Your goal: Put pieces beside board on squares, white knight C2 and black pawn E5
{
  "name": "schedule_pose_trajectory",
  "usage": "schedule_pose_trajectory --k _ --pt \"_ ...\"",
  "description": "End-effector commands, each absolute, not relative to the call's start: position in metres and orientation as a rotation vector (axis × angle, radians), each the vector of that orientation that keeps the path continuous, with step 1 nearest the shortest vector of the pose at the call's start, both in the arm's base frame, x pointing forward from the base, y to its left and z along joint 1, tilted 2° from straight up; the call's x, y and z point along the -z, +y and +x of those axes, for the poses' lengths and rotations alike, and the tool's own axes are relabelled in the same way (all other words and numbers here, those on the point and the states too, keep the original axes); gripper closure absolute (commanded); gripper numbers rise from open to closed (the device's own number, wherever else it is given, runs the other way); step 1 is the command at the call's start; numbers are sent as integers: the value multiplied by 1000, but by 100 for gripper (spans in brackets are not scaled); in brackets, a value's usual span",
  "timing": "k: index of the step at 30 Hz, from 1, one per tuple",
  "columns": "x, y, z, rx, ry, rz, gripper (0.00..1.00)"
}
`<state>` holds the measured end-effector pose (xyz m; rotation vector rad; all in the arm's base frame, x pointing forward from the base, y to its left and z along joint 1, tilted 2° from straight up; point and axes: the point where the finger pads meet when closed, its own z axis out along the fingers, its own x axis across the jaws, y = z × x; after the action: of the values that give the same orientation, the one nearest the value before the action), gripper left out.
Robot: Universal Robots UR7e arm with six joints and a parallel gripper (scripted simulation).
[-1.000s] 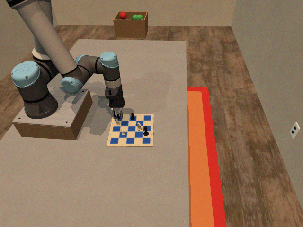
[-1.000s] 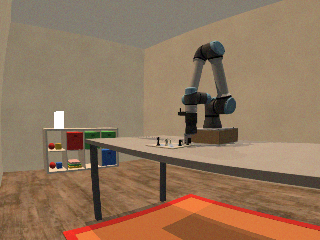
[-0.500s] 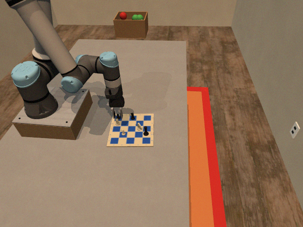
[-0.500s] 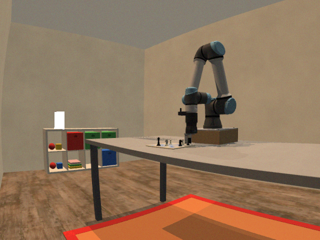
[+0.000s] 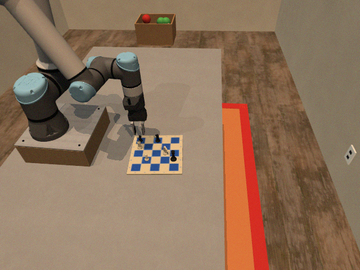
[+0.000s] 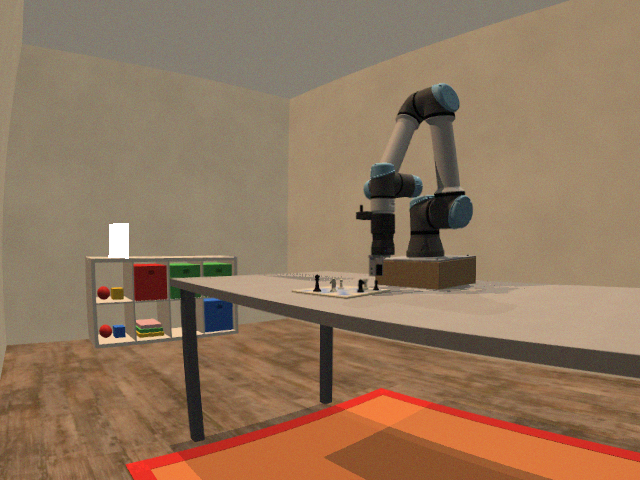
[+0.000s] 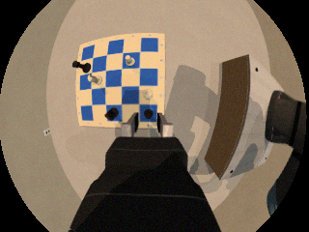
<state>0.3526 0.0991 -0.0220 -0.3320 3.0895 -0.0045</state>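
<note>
One hand (image 5: pixel 139 134) (image 6: pixel 375 274) (image 7: pixel 148 118), partly open and gripping nothing, hangs above one board (image 5: pixel 144 167) (image 6: pixel 310 291) (image 7: pixel 131 45) bearing three black pieces (image 5: pixel 173 157) (image 6: pixel 316 284) (image 7: pixel 85 67), three white pieces (image 5: pixel 165 151) (image 6: pixel 332 285) (image 7: pixel 95 78).

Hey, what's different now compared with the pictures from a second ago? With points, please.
The gripper (image 5: pixel 138 133) (image 6: pixel 375 274) (image 7: pixel 148 118) has moved up from the near-base corner of the board (image 5: pixel 154 167) (image 6: pixel 347 296) (image 7: pixel 116 46), where its fingers were down around the black pawn (image 5: pixel 140 138) (image 6: pixel 376 285) (image 7: pixel 148 113). It seems to have let go: the fingers are apart, and the pawn stands below them. The other pieces look unmoved.
</note>
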Motion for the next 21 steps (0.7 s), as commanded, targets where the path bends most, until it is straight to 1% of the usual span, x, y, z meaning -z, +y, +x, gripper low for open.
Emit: schedule_pose_trajectory --k 1,10,20,21 --pt "6 99 352 4 3091 -332 32" --pt "-24 99 351 4 3091 -332 32" --pt "-30 99 351 4 3091 -332 32" --pt "-30 99 351 4 3091 -332 0"
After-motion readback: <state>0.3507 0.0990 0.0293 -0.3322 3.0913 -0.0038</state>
